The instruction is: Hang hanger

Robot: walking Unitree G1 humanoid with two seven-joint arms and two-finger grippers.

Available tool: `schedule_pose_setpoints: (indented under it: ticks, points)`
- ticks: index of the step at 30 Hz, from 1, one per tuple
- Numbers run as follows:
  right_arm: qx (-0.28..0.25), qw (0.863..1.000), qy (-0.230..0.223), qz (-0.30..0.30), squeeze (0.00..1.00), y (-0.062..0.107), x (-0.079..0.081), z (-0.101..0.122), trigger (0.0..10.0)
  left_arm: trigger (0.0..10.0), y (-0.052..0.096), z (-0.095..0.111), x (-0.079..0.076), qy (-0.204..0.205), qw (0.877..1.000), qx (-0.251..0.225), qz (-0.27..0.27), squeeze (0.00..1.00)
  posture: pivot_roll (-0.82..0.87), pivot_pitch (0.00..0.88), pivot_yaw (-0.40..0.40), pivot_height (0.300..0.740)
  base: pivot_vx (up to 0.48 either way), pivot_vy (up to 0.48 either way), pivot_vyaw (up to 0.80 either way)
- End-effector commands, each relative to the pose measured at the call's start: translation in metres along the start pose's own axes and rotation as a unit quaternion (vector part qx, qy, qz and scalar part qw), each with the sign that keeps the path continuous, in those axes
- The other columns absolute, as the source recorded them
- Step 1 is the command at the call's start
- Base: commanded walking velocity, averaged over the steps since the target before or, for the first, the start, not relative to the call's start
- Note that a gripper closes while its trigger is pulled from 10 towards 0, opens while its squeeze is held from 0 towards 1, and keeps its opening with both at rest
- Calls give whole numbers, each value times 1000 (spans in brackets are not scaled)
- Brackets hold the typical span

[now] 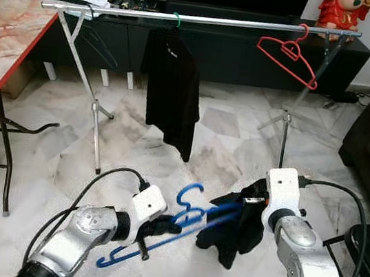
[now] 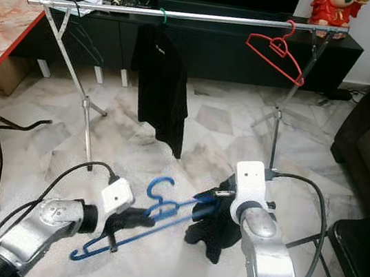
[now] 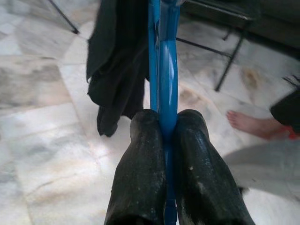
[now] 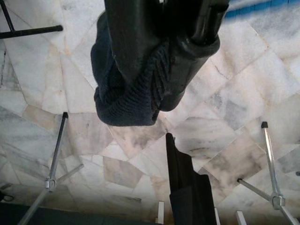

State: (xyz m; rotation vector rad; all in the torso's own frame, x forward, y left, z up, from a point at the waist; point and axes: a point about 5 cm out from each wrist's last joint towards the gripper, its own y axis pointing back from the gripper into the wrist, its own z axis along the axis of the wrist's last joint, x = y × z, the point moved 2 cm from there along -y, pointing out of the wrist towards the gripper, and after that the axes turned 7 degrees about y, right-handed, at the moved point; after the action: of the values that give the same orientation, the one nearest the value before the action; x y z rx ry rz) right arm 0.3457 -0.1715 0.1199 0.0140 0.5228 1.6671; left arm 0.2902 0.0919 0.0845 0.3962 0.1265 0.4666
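My left gripper [image 1: 157, 228] is clamped on the blue hanger [image 1: 183, 223], which I hold low over the marble floor [image 1: 226, 145], its hook curling up toward twelve o'clock at the middle of the left eye view. My right gripper [image 1: 250, 205], just at three o'clock of the hook, is pinched on the dark garment [image 1: 233, 233] that drapes by the hanger's far end. Up at twelve o'clock runs the silver rail [image 1: 209, 20] on its tripod legs, with a black shirt [image 1: 172, 91] hanging mid-rail and a red hanger [image 1: 289, 56] toward one o'clock.

The right eye view gives the same layout; the free stretch of rail lies between the black shirt and the red hanger.

In the left wrist view my two fingers [image 3: 140, 173] squeeze the blue bar between them, with the garment hanging beyond and a person's bare foot [image 3: 255, 125] on the floor nearby.

In the right wrist view my fingers [image 4: 197, 33] bunch the knit cloth, with the stand's legs below.

To do this well, I judge I should keep both grips firm, put the hanger's end into the garment first, turn the hook's opening toward the rail, and aim for that free stretch before loosening anything.
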Motion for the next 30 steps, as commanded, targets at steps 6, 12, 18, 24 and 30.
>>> schedule_pose_setpoints:
  ticks: [6, 12, 18, 24, 30]
  points:
    - [-13, 1000, 13, 5, 0, -1, 1, 5, 10000, 10000, -1, -2, -6, -14, 999, 16, -24, 0, -17, 131, -13, 740, 0, 0, 0]
    - [-18, 1000, 12, 11, 0, -2, 4, 6, 10000, 10000, -9, 11, 15, -23, 997, -15, 68, 0, -20, 131, -12, 740, 0, 0, 0]
    - [-16, 1000, 11, 3, 0, -2, 2, 3, 10000, 10000, 3, 0, 8, -15, 999, 20, 21, 0, -16, 133, -12, 740, 0, 0, 0]
    - [-10, 1000, 16, -8, 0, -4, -4, 0, 10000, 10000, 13, -25, -7, -16, 996, 83, -27, 0, -14, 133, -12, 740, 0, 0, 0]
    - [-15, 1000, 17, -3, 0, -4, -2, 3, 10000, 10000, 9, -26, 7, -30, 996, 85, 27, 0, -16, 134, -13, 740, 0, 0, 0]
